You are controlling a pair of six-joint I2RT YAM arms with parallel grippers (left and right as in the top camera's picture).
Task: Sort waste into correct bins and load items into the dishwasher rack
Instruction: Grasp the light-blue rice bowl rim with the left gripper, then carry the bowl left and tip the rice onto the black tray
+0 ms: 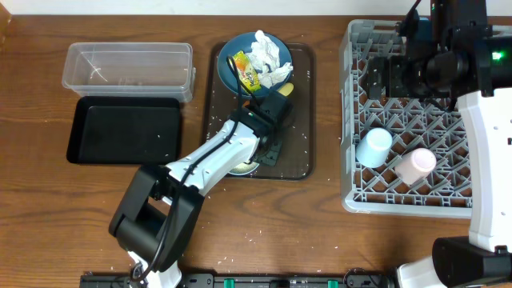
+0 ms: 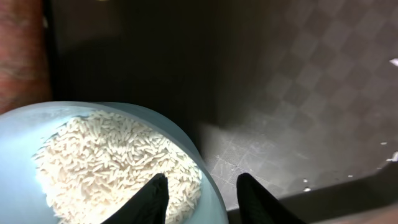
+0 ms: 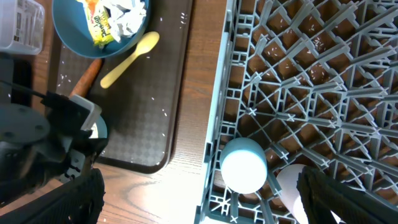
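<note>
A pale blue bowl point(image 2: 211, 186) of loose white rice point(image 2: 106, 162) stands at the near edge of the brown serving tray point(image 1: 300, 136). My left gripper point(image 2: 203, 177) straddles the bowl's rim, one finger over the rice and one outside, with a small gap showing on each side. The blue bowl point(image 1: 240, 52) at the tray's far end holds crumpled white tissue point(image 1: 268, 56) and a yellow-green wrapper point(image 1: 246, 74). Beside it lie a yellow spoon point(image 3: 129, 59) and an orange carrot piece point(image 3: 87, 78). My right gripper point(image 3: 214, 199) hangs wide open above the grey rack point(image 1: 456, 196), where two small cups point(image 1: 374, 146) point(image 1: 416, 164) lie.
The clear tub point(image 1: 128, 68) and the black tray point(image 1: 124, 128) sit one behind the other left of the serving tray. Rice grains are scattered on the serving tray and on the table near the front edge. The right arm stands over the rack's far right part.
</note>
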